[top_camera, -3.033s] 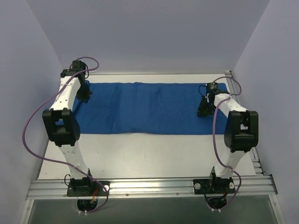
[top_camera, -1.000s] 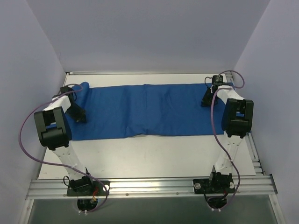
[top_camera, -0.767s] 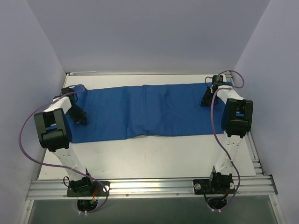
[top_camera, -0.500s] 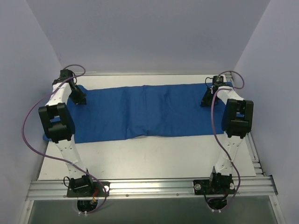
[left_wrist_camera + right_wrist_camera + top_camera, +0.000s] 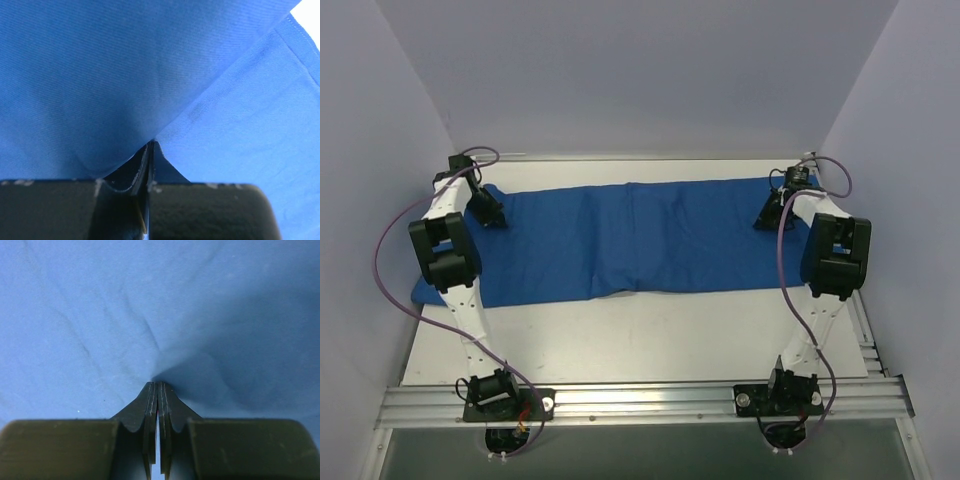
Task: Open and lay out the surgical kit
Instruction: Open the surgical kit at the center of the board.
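Note:
The surgical kit shows only as its royal-blue cloth wrap (image 5: 640,240), spread flat in a long strip across the far half of the table. At the strip's far left corner my left gripper (image 5: 488,214) is shut, and the left wrist view shows cloth (image 5: 100,75) pinched at the tip of that gripper (image 5: 150,144), with one layer folded over another. My right gripper (image 5: 766,216) is shut at the far right end. In the right wrist view, wrinkles in the cloth (image 5: 100,315) run out from the closed tip of the gripper (image 5: 157,384).
White tabletop (image 5: 640,340) lies between the cloth and the aluminium rail (image 5: 640,400) that carries the arm bases. Lilac walls close in left, right and behind. The left arm's dark elbow (image 5: 445,255) hangs over the cloth's left end. Purple cables loop beside both arms.
My left gripper has moved from the cloth's left middle up to its far left corner, taking cloth with it. The near left corner now pokes out leftward. The right gripper shifted toward the far right corner.

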{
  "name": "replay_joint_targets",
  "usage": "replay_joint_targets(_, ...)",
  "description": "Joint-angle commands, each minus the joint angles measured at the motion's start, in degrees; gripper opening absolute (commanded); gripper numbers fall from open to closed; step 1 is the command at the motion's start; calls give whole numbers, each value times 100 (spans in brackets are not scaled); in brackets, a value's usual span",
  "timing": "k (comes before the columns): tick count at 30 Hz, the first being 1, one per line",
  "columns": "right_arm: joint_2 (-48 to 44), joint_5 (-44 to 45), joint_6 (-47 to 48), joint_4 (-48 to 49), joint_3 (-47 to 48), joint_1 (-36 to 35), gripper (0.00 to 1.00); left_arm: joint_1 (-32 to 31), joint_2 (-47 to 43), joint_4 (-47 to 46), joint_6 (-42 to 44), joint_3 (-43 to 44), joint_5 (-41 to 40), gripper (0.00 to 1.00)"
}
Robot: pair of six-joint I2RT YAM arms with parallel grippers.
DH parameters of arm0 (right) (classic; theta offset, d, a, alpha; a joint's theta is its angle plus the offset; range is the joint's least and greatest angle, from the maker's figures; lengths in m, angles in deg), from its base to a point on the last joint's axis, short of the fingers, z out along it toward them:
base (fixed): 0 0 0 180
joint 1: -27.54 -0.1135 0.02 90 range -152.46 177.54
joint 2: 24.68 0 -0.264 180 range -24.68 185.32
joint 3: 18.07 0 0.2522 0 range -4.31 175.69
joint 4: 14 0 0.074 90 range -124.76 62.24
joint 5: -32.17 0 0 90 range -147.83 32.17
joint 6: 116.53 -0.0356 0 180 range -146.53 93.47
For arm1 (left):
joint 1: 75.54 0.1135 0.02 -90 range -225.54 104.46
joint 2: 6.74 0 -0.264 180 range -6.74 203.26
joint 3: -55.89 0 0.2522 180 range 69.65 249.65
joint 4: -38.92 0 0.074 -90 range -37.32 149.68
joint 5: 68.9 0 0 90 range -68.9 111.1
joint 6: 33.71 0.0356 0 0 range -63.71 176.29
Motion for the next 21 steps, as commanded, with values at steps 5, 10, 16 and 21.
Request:
replay_joint_targets(5, 193, 534, 111, -1067, -32, 90, 0, 184, 531, 938, 247, 558, -180, 3)
replay_joint_targets(10, -167, 622, 58, -821, 250, 63, 0, 79, 594, 1063, 571, 1473, -92, 12)
replay_joint_targets(16, -71, 920, -100, -523, 953, 98, 10, -53, 242, 738, 634, 1878, 312, 38)
replay_joint_targets(21, -1, 1903, -74, 198, 1480, 107, 25, -185, 102, 684, 642, 2265, 506, 51)
